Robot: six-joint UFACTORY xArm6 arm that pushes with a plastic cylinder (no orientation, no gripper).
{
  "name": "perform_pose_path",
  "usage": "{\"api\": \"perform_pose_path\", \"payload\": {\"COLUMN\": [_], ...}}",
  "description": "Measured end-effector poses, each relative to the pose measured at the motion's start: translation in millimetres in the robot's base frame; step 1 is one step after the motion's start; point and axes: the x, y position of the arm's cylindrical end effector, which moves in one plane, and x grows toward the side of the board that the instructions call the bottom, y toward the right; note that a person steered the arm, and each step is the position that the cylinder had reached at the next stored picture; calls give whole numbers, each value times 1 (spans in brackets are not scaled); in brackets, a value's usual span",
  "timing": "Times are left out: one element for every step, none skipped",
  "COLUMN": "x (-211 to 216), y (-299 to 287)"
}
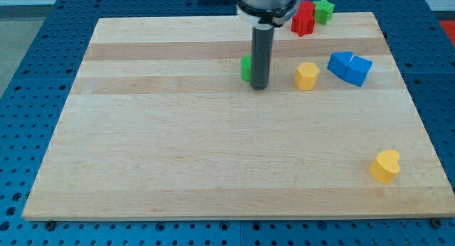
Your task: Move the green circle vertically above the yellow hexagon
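The green circle sits near the board's upper middle, partly hidden behind my rod. My tip rests on the board right against the green circle's right side. The yellow hexagon stands to the right of my tip, a short gap away. The green circle is level with the yellow hexagon, to its left.
Two blue blocks lie together right of the yellow hexagon. A red block and a green block sit at the board's top edge. A yellow heart-shaped block lies at the lower right. The wooden board sits on a blue pegboard.
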Motion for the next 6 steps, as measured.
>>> {"api": "perform_pose_path", "payload": {"x": [-11, -35, -55, -56, -41, -19], "y": [-32, -40, -3, 10, -21, -7]}}
